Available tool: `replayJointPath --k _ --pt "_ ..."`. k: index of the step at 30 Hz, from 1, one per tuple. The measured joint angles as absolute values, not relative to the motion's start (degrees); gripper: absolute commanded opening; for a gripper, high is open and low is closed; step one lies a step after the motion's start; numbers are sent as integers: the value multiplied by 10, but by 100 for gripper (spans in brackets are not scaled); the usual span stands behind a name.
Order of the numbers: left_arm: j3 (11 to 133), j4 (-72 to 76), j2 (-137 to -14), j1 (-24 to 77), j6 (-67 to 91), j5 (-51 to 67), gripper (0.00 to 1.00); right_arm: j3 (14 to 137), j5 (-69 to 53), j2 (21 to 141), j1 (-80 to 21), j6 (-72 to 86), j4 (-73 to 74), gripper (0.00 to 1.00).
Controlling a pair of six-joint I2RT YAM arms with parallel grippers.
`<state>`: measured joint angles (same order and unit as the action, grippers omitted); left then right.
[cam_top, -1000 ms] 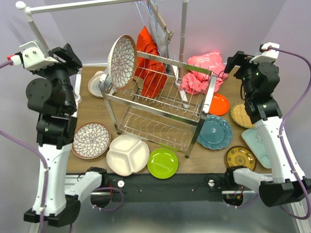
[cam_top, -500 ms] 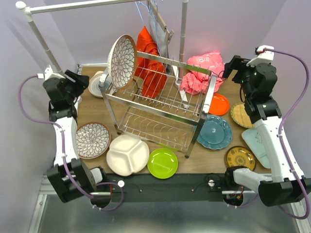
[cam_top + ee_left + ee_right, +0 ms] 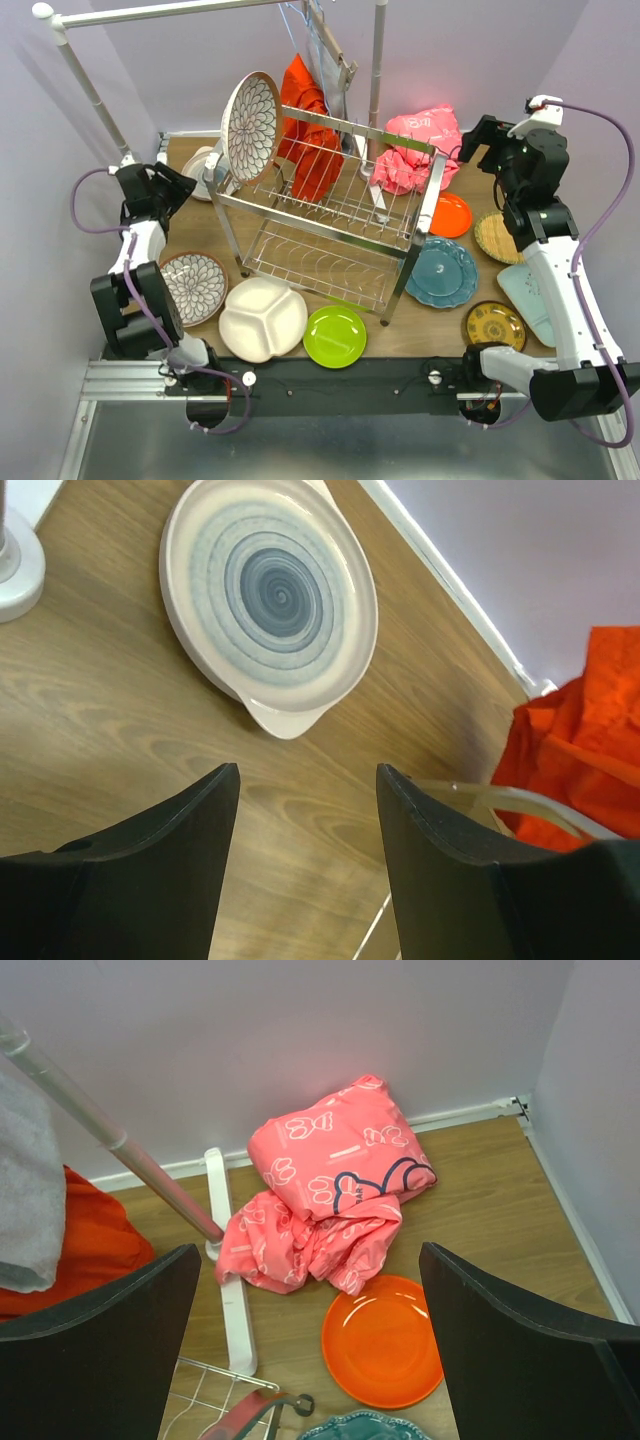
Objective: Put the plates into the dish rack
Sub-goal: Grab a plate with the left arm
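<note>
wooden table (image 3: 100, 740) against lilac walls. the dish rack (image 3: 330, 225) stands mid-table. one floral plate (image 3: 250, 125) stands on edge at its upper left end; the other plates lie flat around it, among them a white divided plate (image 3: 262, 318), a lime green plate (image 3: 335, 336) and a pale swirl plate (image 3: 268, 590). the plates are probably rigid, glazed, slippery and breakable, best pinched at the rim. the left gripper (image 3: 307, 770) hovers near the swirl plate, fingers parted, empty. the right gripper (image 3: 308, 1250), spread wide and empty, faces the orange plate (image 3: 382, 1340).

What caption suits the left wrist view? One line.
Open left gripper facing a swirl-patterned plate on the wooden table.
</note>
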<state>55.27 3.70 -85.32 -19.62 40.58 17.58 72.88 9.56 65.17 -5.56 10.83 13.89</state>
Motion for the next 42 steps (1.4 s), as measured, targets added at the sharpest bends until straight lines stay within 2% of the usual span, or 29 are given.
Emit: replayJointPath --k 6,10,19,32,42 --pt "565 65 -906 -145 424 114 66 729 94 657 -44 118 139 100" --pt "563 90 -943 -104 489 49 66 729 94 661 -37 121 140 100" --pt "564 105 -980 -90 596 -41 66 729 93 661 -25 126 140 100" --pt "644 45 -1080 -90 672 -73 56 740 93 680 -16 128 147 100" --pt "690 -21 -1126 -90 713 -91 54 755 93 686 -10 131 147 100"
